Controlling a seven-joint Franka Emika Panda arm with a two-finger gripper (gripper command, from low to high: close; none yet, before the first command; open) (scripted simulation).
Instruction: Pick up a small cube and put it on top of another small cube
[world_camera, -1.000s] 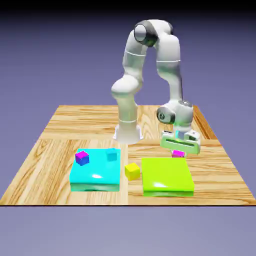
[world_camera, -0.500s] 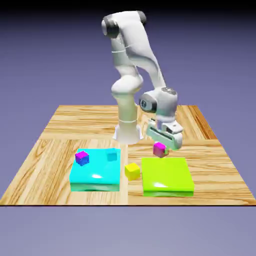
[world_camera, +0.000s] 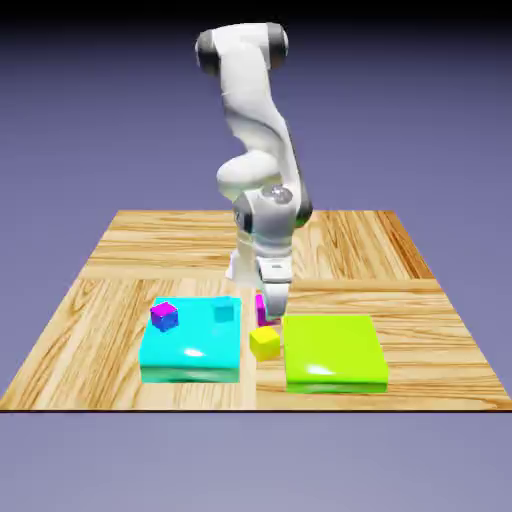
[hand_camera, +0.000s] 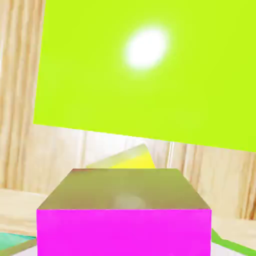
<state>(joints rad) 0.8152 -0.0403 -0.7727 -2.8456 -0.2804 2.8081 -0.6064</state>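
Wooden table (world_camera: 120, 250) before a violet backdrop: the gripper (world_camera: 271, 303), fingers clamped on the magenta cube (world_camera: 261, 309), has swung from beside the lime slab (world_camera: 335, 352) toward the exterior view's left. The magenta cube now hangs just above the yellow cube (world_camera: 265, 343), so lowering and release appear to come next.

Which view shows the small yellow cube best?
The exterior view: the yellow cube shows whole on the table, between the cyan slab and the lime slab. In the hand view only its top shows, behind the magenta cube held in the tool.
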